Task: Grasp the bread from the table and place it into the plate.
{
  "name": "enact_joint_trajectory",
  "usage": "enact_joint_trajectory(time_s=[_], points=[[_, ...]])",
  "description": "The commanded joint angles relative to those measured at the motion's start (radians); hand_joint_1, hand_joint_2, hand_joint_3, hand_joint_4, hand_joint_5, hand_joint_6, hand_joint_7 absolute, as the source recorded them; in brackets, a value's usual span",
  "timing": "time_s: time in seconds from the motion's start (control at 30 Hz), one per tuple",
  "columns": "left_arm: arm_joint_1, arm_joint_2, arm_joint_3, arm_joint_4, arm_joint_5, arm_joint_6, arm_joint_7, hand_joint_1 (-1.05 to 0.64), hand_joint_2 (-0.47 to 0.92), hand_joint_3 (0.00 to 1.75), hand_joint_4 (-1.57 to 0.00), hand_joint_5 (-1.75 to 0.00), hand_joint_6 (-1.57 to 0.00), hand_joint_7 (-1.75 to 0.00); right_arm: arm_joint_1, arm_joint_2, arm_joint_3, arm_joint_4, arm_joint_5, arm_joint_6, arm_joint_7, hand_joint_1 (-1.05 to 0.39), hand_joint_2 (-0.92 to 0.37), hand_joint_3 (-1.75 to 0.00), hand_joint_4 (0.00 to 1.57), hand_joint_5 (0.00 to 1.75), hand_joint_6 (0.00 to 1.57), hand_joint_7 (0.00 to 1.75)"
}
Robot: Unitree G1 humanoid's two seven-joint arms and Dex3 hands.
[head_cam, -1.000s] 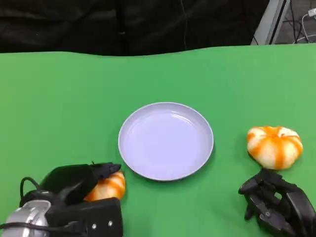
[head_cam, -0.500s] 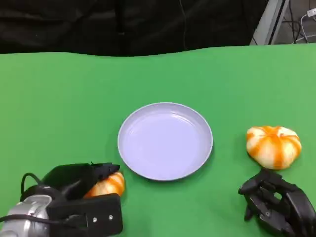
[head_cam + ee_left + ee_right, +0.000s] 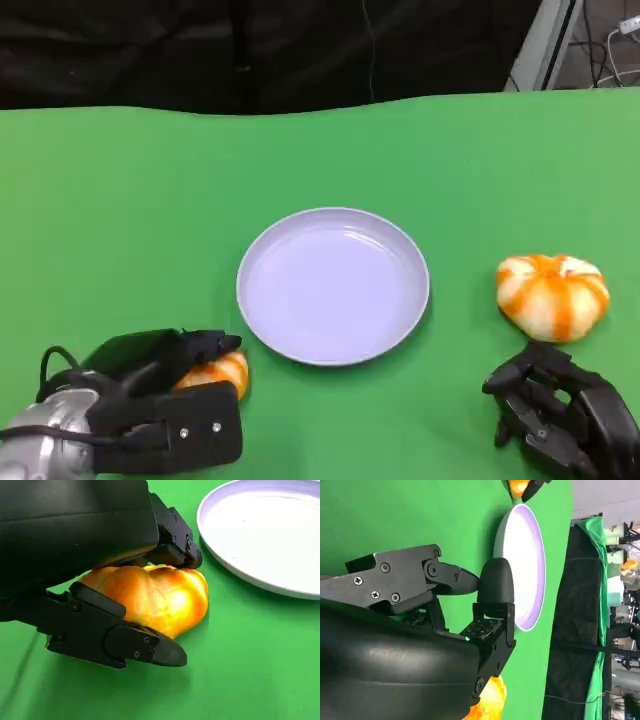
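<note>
A flat green cloth-covered worktop [image 3: 120, 220] spreads across the whole head view, its far edge running slightly wavy from side to side. Behind that edge hangs a dark black curtain backdrop [image 3: 300, 50]. At the far right corner a pale grey metal post [image 3: 540, 45] leans at a slant, with thin dark cables [image 3: 610, 50] just beside it. The right wrist view shows the same green surface [image 3: 395, 515], the black curtain [image 3: 570, 605] past its edge, and a hanging green cloth [image 3: 592, 535] beyond that.
</note>
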Motion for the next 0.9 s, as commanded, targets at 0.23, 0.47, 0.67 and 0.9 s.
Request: enact_joint_trajectory(time_s=[0.23,0.47,0.67,0.9], points=[[0.052,-0.010,0.005,0.050,0.011,0.016,0.116,-0.16,0.92,0.16,-0.85,-0.14,-0.65,-0.05,0.006,-0.010,-0.005,-0.001,0.002,-0.004,-0.004,-0.28,-0.92,-0.48,0.64,1.75,0.67,1.28],[0.043,-0.043,0.008,0.155,0.023,-0.055,0.347,-0.11,0.92,0.04,-1.23,-0.06,-1.16,-0.08,0.007,-0.010,-0.004,-0.004,0.001,0.000,-0.006,-0.27,-0.92,-0.48,0.64,1.75,0.67,1.28],[0.031,-0.056,0.007,0.231,0.034,-0.109,0.488,-0.13,0.92,0.13,-0.91,-1.26,-1.34,-0.01,0.000,-0.006,-0.005,0.010,0.004,-0.008,0.001,-0.26,-0.92,-0.48,0.64,1.75,0.66,1.27],[0.021,-0.073,0.013,0.298,0.042,-0.196,0.654,-0.13,0.92,0.17,-0.74,-1.71,-1.40,-0.05,-0.006,-0.007,0.000,0.021,-0.014,-0.013,-0.024,-0.27,-0.92,-0.48,0.64,1.75,0.67,1.27]])
